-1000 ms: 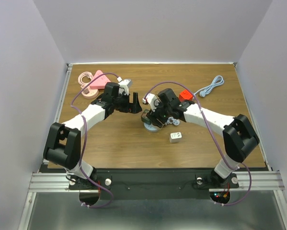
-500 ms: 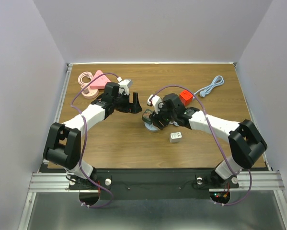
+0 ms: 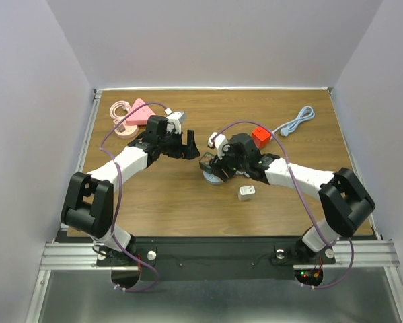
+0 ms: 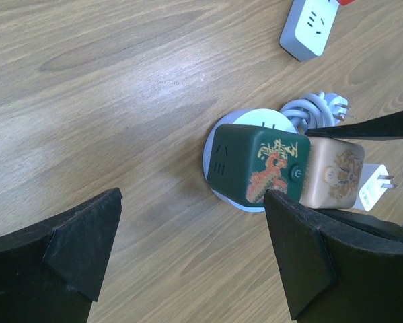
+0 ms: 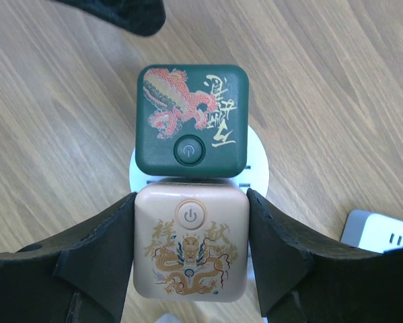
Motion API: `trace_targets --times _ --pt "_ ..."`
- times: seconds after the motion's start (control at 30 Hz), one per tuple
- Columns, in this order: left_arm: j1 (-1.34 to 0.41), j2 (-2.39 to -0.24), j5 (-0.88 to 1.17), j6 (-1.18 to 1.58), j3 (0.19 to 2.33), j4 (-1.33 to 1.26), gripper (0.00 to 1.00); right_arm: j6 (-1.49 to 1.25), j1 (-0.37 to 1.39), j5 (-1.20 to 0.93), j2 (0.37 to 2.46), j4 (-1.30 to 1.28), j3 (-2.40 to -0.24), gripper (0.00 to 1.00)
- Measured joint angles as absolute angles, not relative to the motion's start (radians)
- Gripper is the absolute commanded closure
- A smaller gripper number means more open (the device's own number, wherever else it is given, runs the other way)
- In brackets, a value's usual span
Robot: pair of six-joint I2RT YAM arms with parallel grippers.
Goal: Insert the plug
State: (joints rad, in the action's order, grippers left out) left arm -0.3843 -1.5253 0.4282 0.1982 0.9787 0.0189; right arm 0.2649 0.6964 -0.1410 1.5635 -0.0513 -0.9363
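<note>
Where the right pincer closes on it, one finger against each side, the beige plastic socket cube shows its printed face upward. Its power-button edge points at the dark green cube, which it touches side to side (a cube, so no long axis to tell). A white round disc shows beneath them on the wooden tabletop. The beige face bears a gold dragon, the green a red dragon with gold brush characters I cannot read. The left pincer hangs spread wide near the green cube. A grey-blue power strip lies near.
</note>
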Motion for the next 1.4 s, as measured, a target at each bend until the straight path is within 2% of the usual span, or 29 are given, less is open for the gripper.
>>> trace_targets --times 0.33,0.77,1.4 --pt "-0.385 -1.525 0.469 0.218 0.978 -0.021 0.02 0.237 0.696 -0.146 1.583 0.028 -0.916 1.0" --pt "-0.385 -1.538 0.513 0.227 0.979 -0.043 0.02 0.134 0.696 -0.105 1.475 0.125 -0.768 1.0" --pt "-0.445 -1.567 0.541 0.274 0.962 -0.141 0.02 0.049 0.702 -0.065 1.531 0.304 -0.736 1.0"
